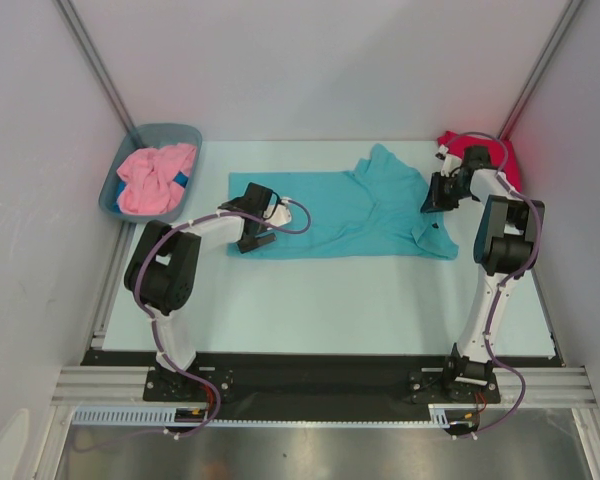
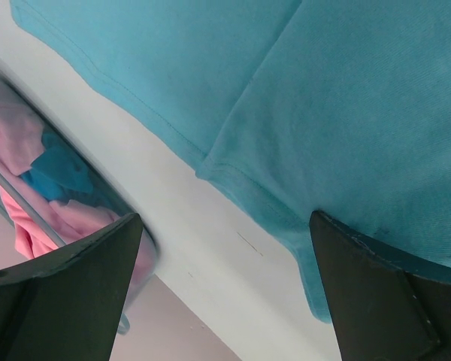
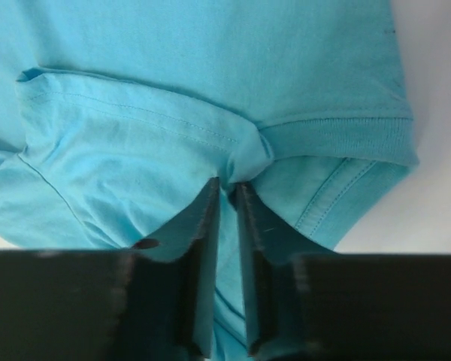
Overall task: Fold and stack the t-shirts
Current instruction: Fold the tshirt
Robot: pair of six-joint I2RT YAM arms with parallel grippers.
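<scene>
One table [image 1: 330,300], pale mint top, under the left gripper [image 1: 252,220] and right gripper [image 1: 432,203]. One back wall [image 1: 320,60], plain white, beyond both. One left wall [image 1: 30,200] and one right wall [image 1: 590,200], white, outboard of each gripper. Two corner posts [image 1: 95,65], bare metal. One rail [image 1: 310,385], aluminium, nearside. Light even, soft.

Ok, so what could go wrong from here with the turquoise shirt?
1. The right gripper pinches only a small ridge of the turquoise t-shirt; the cloth may slip out, or only one layer may lift.
2. The left gripper hangs open over the hem, so a pull from the right could drag and bunch the shirt.
3. The red t-shirt lies behind the right arm and might get snagged.
</scene>
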